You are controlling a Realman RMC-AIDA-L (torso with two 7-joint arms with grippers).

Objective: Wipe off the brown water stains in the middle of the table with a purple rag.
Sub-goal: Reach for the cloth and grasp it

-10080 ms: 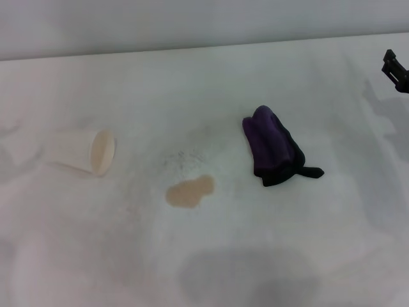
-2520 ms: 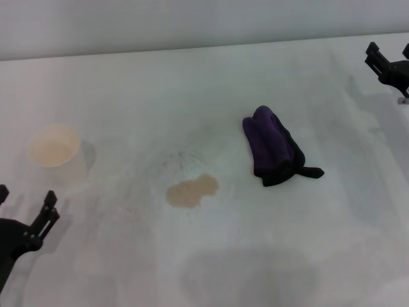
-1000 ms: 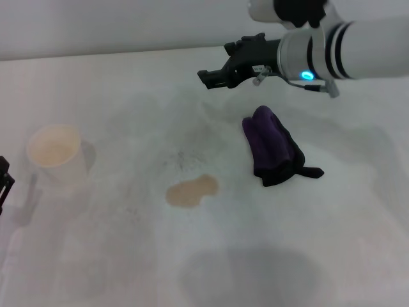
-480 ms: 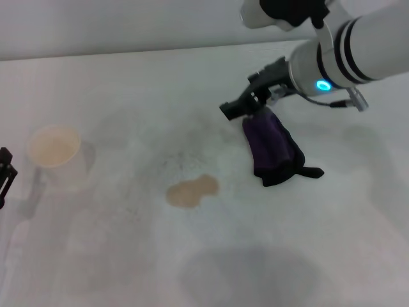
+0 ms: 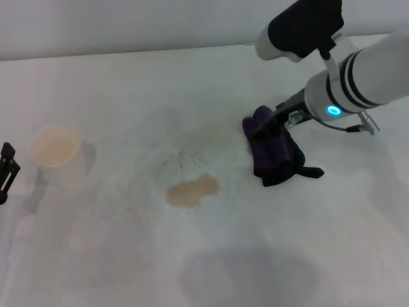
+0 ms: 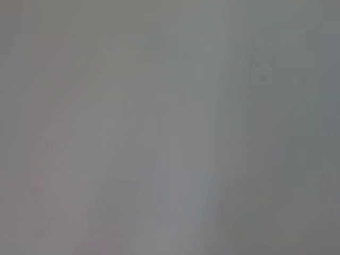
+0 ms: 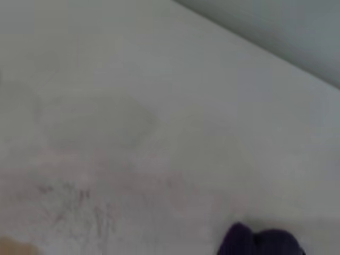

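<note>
The purple rag [image 5: 276, 152] lies bunched on the white table [image 5: 128, 96], right of centre, with its black corner pointing right. Its top edge also shows in the right wrist view [image 7: 260, 241]. The brown water stains [image 5: 192, 190] form a small tan two-lobed blotch left of the rag and nearer to me. My right gripper [image 5: 264, 126] is down at the rag's far top end, touching or just above it. My left gripper [image 5: 6, 169] sits low at the table's left edge, partly out of view.
A white paper cup [image 5: 56, 153] stands upright at the left, close to my left gripper. A faint grey speckled smudge [image 5: 184, 157] lies just beyond the stain and shows in the right wrist view [image 7: 79, 204]. The left wrist view shows only blank grey surface.
My right arm has swung in from the far right and come down onto the rag's far end. The cup, lying on its side in the earliest frame, stands upright. The rag and stain have not moved.
</note>
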